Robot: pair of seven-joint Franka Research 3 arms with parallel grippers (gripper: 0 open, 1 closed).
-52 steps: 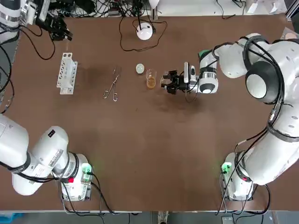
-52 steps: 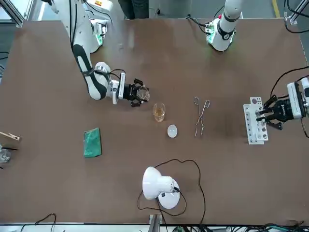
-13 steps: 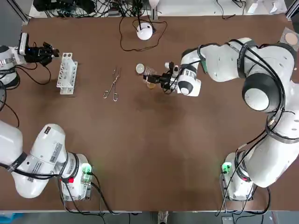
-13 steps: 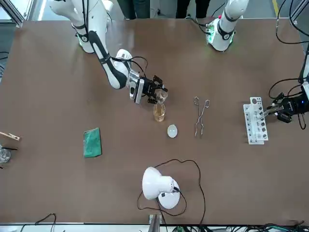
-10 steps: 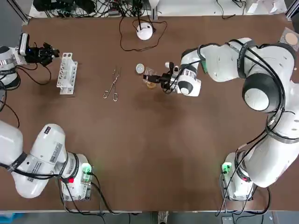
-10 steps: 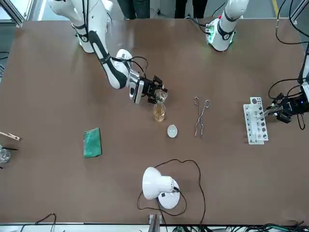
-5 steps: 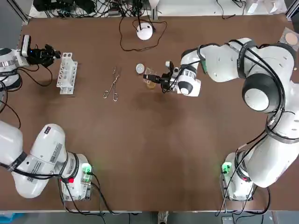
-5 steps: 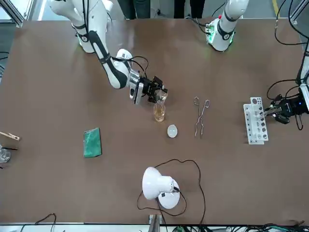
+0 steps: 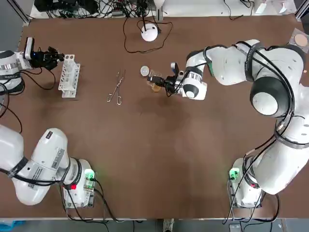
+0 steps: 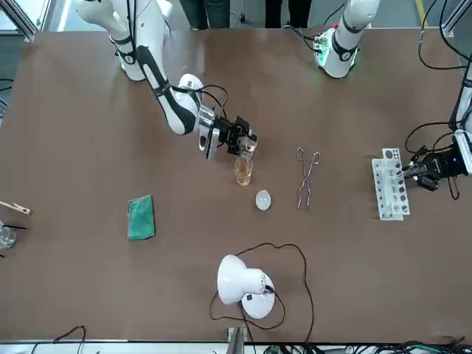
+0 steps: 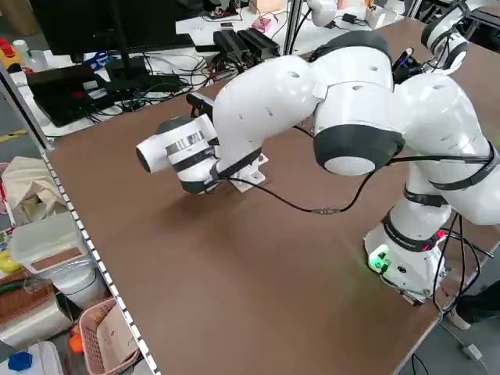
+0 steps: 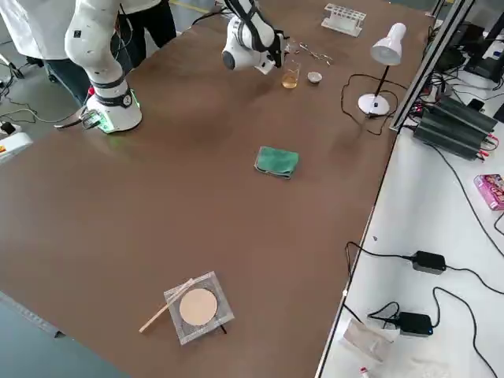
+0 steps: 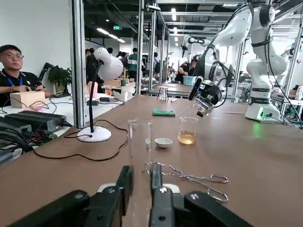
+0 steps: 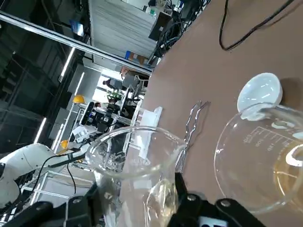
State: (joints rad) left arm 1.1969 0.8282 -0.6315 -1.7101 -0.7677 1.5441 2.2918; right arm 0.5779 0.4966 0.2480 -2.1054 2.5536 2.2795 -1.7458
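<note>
My right gripper [image 9: 162, 82] is shut on a small glass beaker [image 14: 137, 175], held tipped just above the rim of a standing beaker [image 10: 243, 171] of amber liquid. A little yellowish liquid shows inside the held beaker [image 10: 248, 147]. At the far left of the table my left gripper [image 9: 53, 54] is shut on a clear test tube [image 13: 139, 151], close beside the white tube rack [image 9: 68, 76]. The metal tongs lie just beyond the tube in the left wrist view.
A small white dish [image 9: 144, 71] and metal tongs [image 9: 116, 87] lie left of the amber beaker [image 9: 155, 87]. A white desk lamp [image 9: 149, 33] with its cord stands at the back. A green cloth [image 10: 140, 217] and a mesh pad [image 12: 197, 307] lie on the robot's right.
Over five seconds my right gripper carried the small beaker over to the amber beaker. My left gripper swung round to the rack's left and has edged closer to it.
</note>
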